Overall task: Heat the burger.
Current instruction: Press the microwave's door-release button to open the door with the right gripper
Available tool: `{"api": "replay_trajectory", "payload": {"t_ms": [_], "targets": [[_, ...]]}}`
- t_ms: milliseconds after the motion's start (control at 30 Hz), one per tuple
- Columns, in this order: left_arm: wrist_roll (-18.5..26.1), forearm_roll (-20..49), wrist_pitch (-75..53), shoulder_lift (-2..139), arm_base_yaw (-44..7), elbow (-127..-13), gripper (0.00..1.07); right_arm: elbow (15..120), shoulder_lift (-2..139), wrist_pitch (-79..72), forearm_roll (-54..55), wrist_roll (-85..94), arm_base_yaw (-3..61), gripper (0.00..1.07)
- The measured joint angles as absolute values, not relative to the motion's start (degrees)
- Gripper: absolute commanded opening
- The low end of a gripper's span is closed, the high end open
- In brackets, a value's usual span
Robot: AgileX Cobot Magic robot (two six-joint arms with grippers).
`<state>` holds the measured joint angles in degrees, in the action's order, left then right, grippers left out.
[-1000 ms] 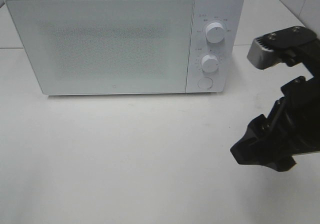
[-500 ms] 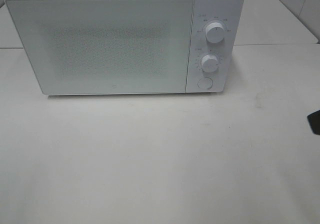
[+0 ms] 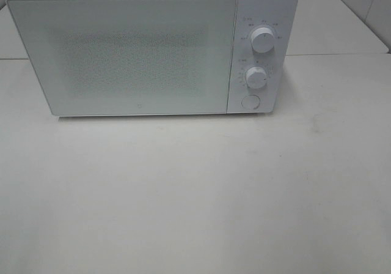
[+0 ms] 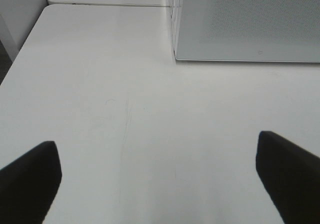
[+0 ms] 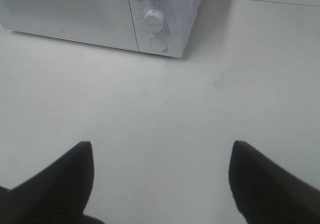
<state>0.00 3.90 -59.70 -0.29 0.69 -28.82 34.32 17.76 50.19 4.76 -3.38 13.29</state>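
The left claw (image 4: 160,184) hangs released, its two dark fingers spread wide over bare table (image 4: 100,84) with nothing between them. The right claw (image 5: 162,184) is likewise parted and empty, low over the table and facing the front right corner of the microwave (image 3: 140,54). Neither arm shows in the high view.

Ahead of the right claw sit the button (image 5: 158,44) and, just above it, the lower knob (image 5: 154,20); the upper knob (image 3: 263,40) is higher on the same panel. The door (image 3: 128,54) is closed and its speckled front hides the inside.

The burger is in none of the views. It may be behind the door, but I cannot tell.

The hidden burger is the main risk: if the box is empty, turning a knob heats nothing. If it is inside, the danger lies in the dials, whose marks are too small to read, so a wrong turn could mean too long a run or none at all. The button and lower knob are near each other, and a claw this wide could catch the knob while aiming for the button. A firm push could also slide the microwave back on the smooth table.
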Motion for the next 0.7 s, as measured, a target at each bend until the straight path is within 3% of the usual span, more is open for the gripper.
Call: {"api": "replay_trajectory", "payload": {"t_ms": [300,700], "targets": [[0.0,3.9,-59.7,-0.3,0.7,-28.8,0.98,27.7,7.4,46.0,4.8,-3.4,8.7,0.73],[0.0,3.9,-59.7,-0.3,0.7,-28.8,0.98,26.7,0.7,44.0,4.9,-3.4,8.7,0.73]]}}
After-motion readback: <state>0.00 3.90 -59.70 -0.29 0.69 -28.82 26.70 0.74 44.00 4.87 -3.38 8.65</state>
